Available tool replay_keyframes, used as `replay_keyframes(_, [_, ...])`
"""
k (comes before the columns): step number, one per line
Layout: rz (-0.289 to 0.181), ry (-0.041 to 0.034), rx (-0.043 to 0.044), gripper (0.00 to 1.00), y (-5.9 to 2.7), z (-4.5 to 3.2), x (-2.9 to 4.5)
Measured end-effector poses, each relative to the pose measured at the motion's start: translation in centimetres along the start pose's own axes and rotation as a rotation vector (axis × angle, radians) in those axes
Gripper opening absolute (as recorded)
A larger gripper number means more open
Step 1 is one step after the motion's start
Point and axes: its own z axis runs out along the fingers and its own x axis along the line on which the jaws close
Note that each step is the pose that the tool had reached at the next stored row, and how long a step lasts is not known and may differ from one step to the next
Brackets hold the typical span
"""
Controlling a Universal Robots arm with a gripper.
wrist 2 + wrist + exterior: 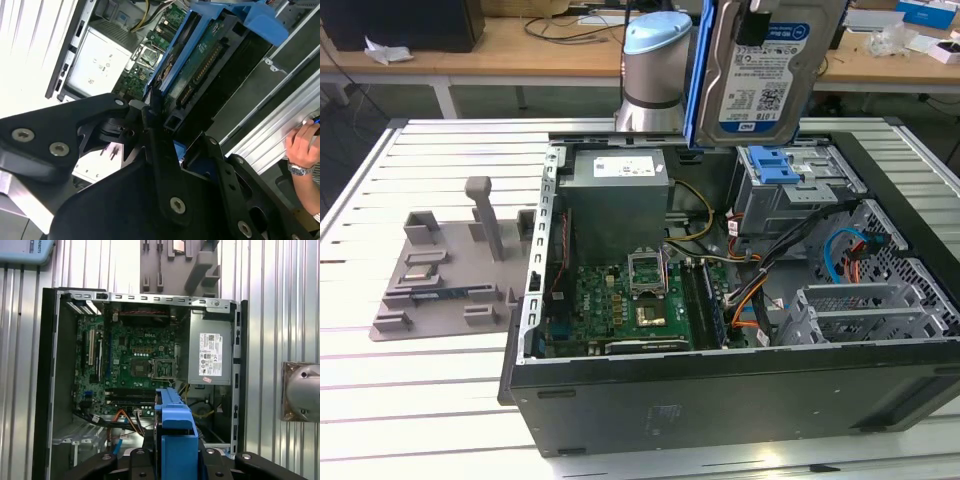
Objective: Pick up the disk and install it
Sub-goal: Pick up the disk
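Gripper (152, 117) is squeezing shut on the disk (765, 80), its black fingers (120, 107) seemingly pressing on the blue carrier from both sides, though the contact itself is mostly hiding behind the gripper's body.

Standing at the tabletop's (420, 400) near edge, I am looking first at the computer case (720, 400), which is lying on its side with its open face up, over toward the exterior view's right. Inside, the green motherboard (630, 300) is lying flat, and beyond it the grey power-supply box (618, 200) is sitting against the case's far wall. Beside that box, the drive cage (785, 185) is carrying a bare blue clip (772, 162) on top. Toward the exterior view's left edge of the tabletop, a grey fixture tray (440, 270) is resting right beside the case.

Farther back, the disk is hanging upright in the air above the drive cage, touching nothing in the case, label facing me. Next to it the arm's grey-and-blue joint (655, 70) is standing at the tabletop's far edge. In the second wrist view a person's hand (302, 145), wearing a wristwatch, is reaching in near the tabletop. Wooden benches (520, 50) are running along behind.
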Motion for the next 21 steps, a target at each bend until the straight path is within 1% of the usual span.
replay_keyframes(8, [0.000, 0.0000, 0.0000, 0.37, -0.35, 0.13, 1.30])
replay_keyframes(13, [0.000, 0.0000, 0.0000, 0.37, -0.48, 0.17, 1.85])
replay_keyframes(16, [0.000, 0.0001, 0.0000, 0.37, -0.62, 0.20, 2.42])
replay_keyframes(21, [0.000, 0.0000, 0.0000, 0.37, -0.78, 0.25, 3.04])
